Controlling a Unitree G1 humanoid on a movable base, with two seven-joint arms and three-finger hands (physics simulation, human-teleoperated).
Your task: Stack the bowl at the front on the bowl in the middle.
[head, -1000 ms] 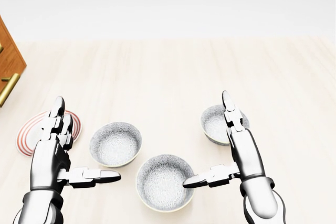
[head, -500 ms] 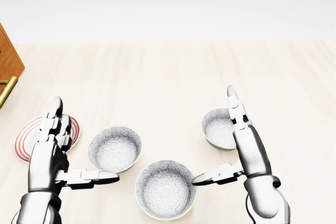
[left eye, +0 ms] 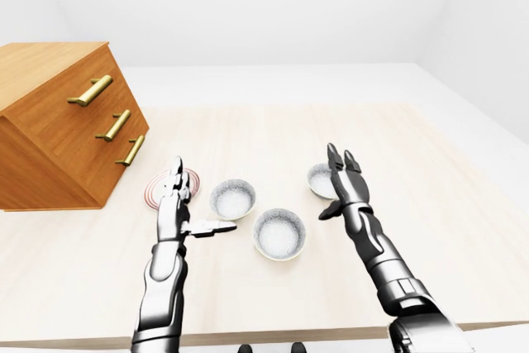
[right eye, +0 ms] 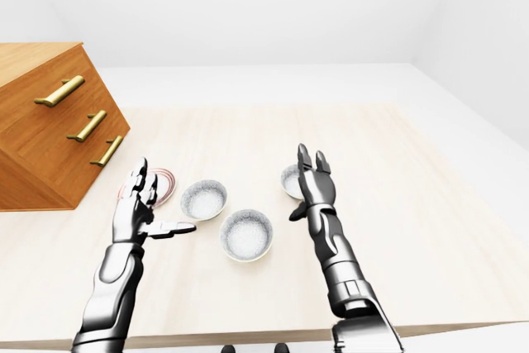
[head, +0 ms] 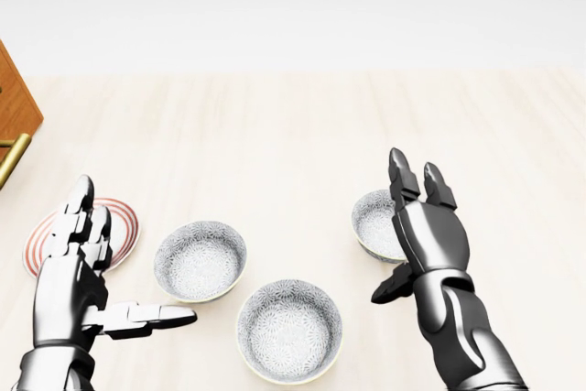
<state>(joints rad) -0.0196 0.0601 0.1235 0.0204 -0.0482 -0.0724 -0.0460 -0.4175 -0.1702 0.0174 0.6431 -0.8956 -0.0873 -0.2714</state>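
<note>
Three patterned bowls stand upright on the pale wooden tabletop [head: 275, 125], all between my two arms. The lowest bowl [head: 289, 331] in the head view sits on the tabletop with neither hand on it. The left bowl [head: 200, 260] is just up and to the left of it, close but with a sliver of tabletop between the rims. The right bowl [head: 374, 224] lies further up and to the right, apart from both.

My left hand [head: 64, 286] is spread wide at the lower left. Its long fingers point up the view and cover part of a red-ringed plate [head: 124, 222], and its thumb sticks out to the right, below the left bowl. It grips nothing.

My right hand [head: 428, 243] is also spread, fingers straight up the view, thumb angled out to the left. It hides the right bowl's right rim; I cannot tell whether it touches it.

A wooden chest of drawers [left eye: 58, 126] with brass handles stands at the left of the left-eye view.
</note>
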